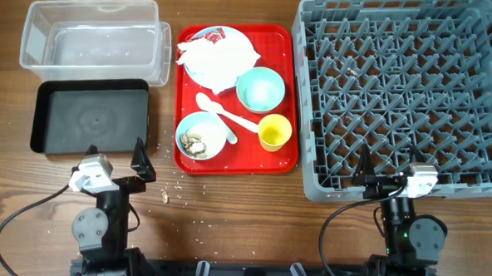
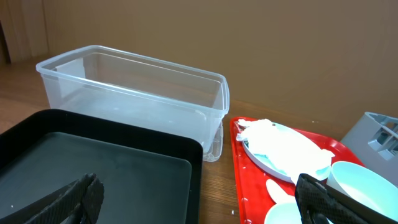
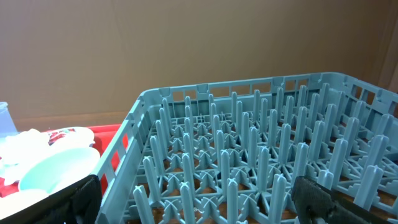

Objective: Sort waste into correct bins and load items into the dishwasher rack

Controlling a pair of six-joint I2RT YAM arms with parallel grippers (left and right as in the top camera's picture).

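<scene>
The left claw (image 1: 116, 159) and right claw (image 1: 392, 168) hang spread and empty over the near counter (image 1: 251, 213). The napkin (image 1: 209, 60) lies on the plate (image 2: 267, 163) at the far end of the red tray (image 1: 285, 90). The left claw should probably pinch its raised folds only.

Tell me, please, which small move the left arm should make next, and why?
Probably swing the open left gripper toward the crumpled napkin lying on the plate on the red tray; it covers the plate, and the clear tub and black tray lie on that arm's side.
</scene>
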